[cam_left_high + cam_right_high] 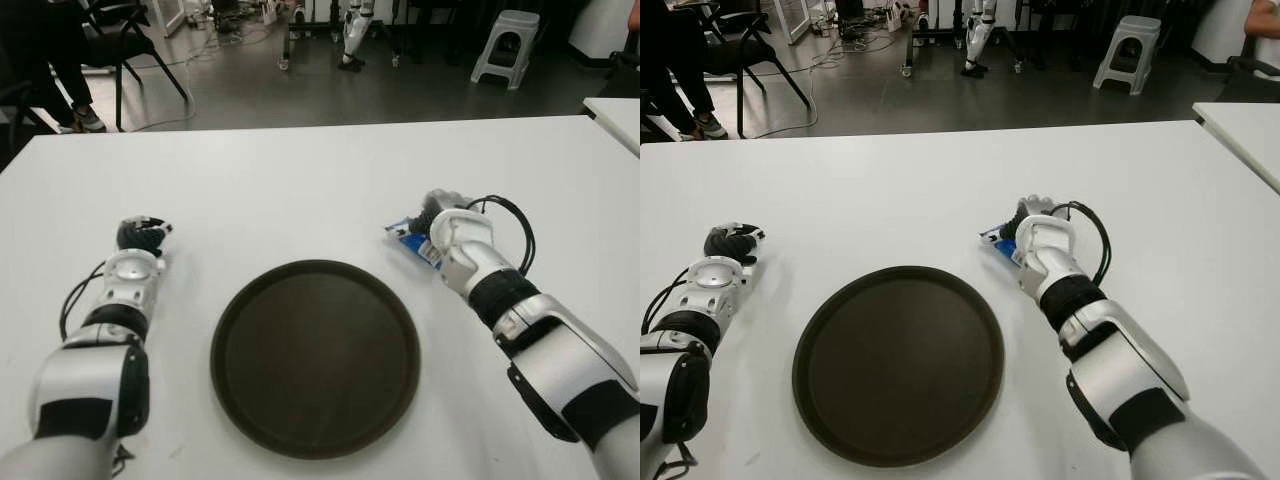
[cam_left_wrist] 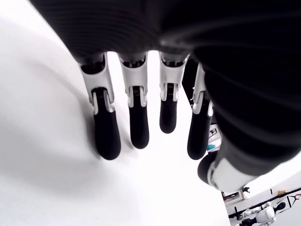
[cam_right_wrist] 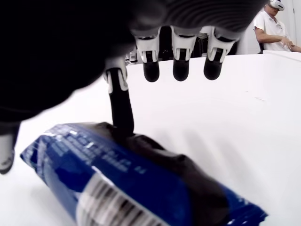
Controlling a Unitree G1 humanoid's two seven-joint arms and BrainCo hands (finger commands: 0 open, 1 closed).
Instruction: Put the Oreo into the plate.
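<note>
One Oreo pack (image 3: 141, 183), a blue wrapper, lies on the white table (image 1: 300, 190) directly under the right hand (image 1: 445, 225); in the eye views the hand covers most of it, leaving only a blue corner showing on the hand's inner side. In the right wrist view one finger (image 3: 121, 106) presses down on the pack's top while three others extend above the table beyond it, not closed around the pack; the thumb is cut off at the frame edge. One dark round plate (image 1: 315, 358) sits empty just inward of and nearer the robot than the right hand, apart from the pack. The left hand (image 1: 140, 238) shows on the plate's far side from the right hand, its four fingers (image 2: 107, 136) extended and holding nothing. Beyond the table stand several chairs (image 1: 125, 40) and one stool (image 1: 505, 40); a person (image 3: 273, 30) shows partly.
</note>
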